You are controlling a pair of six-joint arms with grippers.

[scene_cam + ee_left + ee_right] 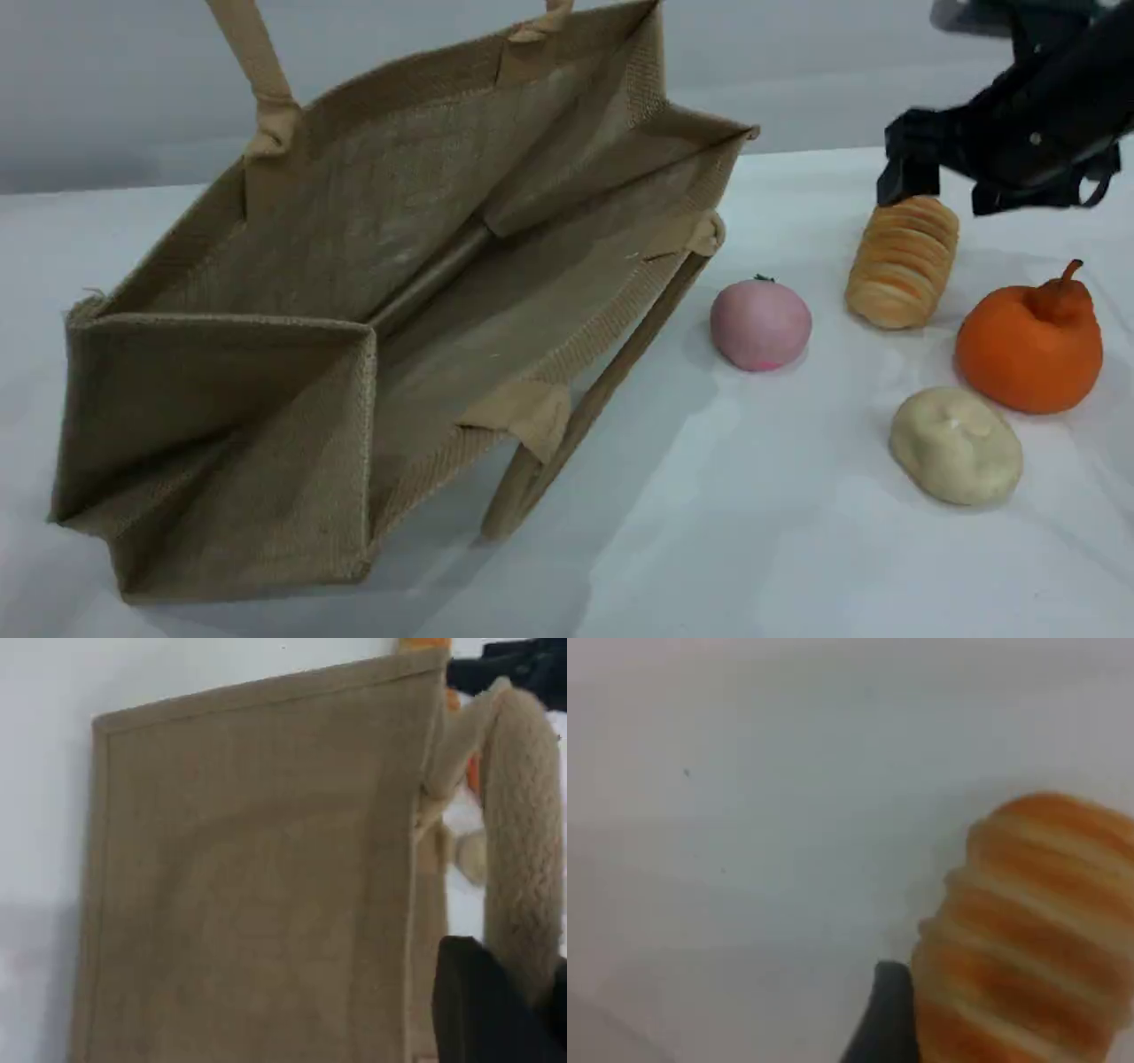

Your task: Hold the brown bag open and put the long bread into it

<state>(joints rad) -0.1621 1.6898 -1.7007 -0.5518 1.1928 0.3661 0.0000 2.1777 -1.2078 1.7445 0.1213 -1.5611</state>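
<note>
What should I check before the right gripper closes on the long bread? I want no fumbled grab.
1. Brown bag mouth open toward the foods: ok.
2. Left gripper shut on a bag handle, holding it up: ok.
3. Right gripper open at the far end of the long bread: ok.
4. Fingertip beside the loaf: ok; other finger's position: cannot tell.
5. Pink ball and orange pear apart from the bread: ok.

Long bread (1028, 939), ridged golden-brown, fills lower right on white counter (744, 815). One dark finger (886, 1019) just beside its left edge.
</note>
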